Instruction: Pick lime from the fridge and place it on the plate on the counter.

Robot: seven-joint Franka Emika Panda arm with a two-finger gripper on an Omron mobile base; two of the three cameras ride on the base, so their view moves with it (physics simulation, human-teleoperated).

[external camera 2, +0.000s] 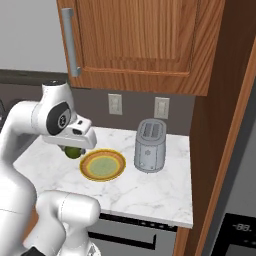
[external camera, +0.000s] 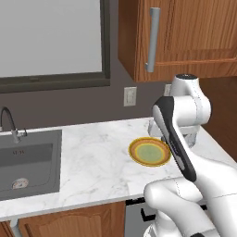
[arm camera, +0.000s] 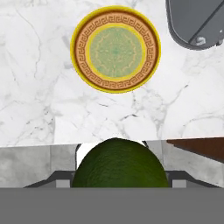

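Left base view
Counter (external camera: 92, 162): it was white with grey veins and ran across the middle of the picture.
Plate (external camera: 149, 152): it lay flat on the counter, between 4 and 5 o'clock from the picture's middle. It had a yellow-orange rim and a pale green middle.
Sink (external camera: 28, 162): it was grey and sat in the counter at 9 o'clock, well apart from the plate.
Tap (external camera: 9, 122): it stood at the back edge of the sink.
Arm (external camera: 178, 139): it rose from 5 o'clock and covered the plate's right edge.
Wooden cabinet (external camera: 185, 37): it hung on the wall at 1 o'clock.

Right base view
Gripper (external camera 2: 75, 148): it hung over the counter, between 10 and 11 o'clock of the plate. The fingers could not be seen well here.
Lime (external camera 2: 74, 151): it was small and dark green. It peeked out under the hand, up off the counter and not on the plate.
Toaster (external camera 2: 150, 145): it was grey and stood on the counter at 3 o'clock of the plate, near it.
Fridge (external camera 2: 237, 200): its grey side showed at 4 o'clock.

Hand view
Lime: it sat at 6 o'clock, big and close, gripped tight between the two fingers.
Plate: it was at 12 o'clock, apart from the lime, with nothing on it.
Toaster: part of it showed at 1 o'clock.
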